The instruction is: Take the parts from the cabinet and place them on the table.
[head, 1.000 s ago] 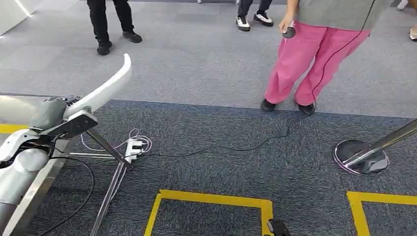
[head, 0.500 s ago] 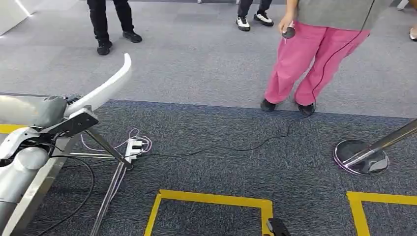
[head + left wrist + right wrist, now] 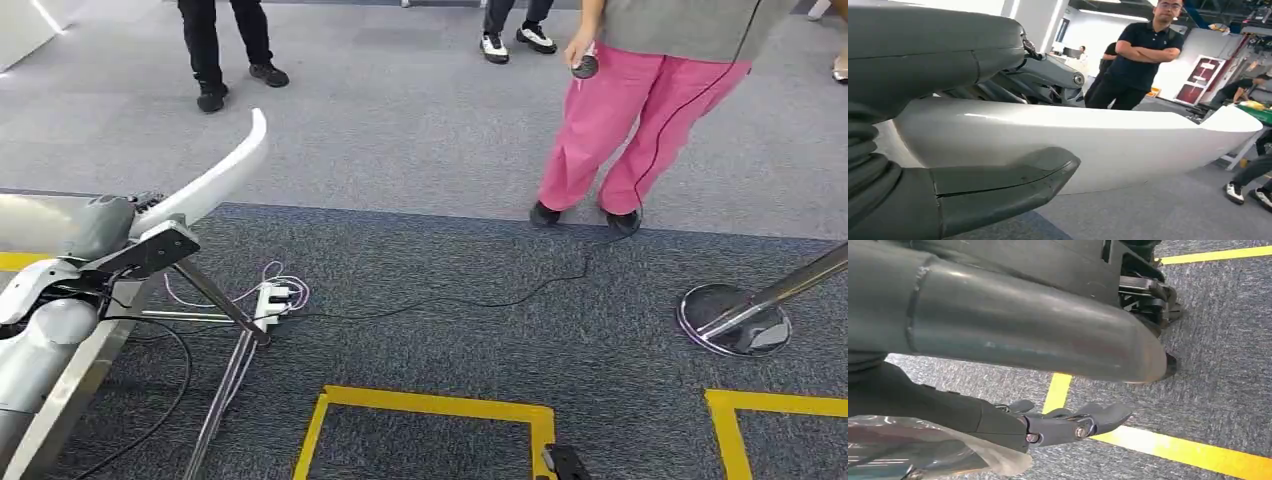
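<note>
The left hand (image 3: 948, 150) gripped a long white curved part (image 3: 1108, 145), carrying it over the carpet (image 3: 450, 300), presumably toward the table. The right hand (image 3: 1048, 427) hung low, fingers apart, holding nothing

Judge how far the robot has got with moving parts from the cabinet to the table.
Done: one white curved part is already taken. In hand: the left robot hand grips it above the grey carpet. Left: setting it on the table. The right robot hand hangs with nothing in it.
</note>
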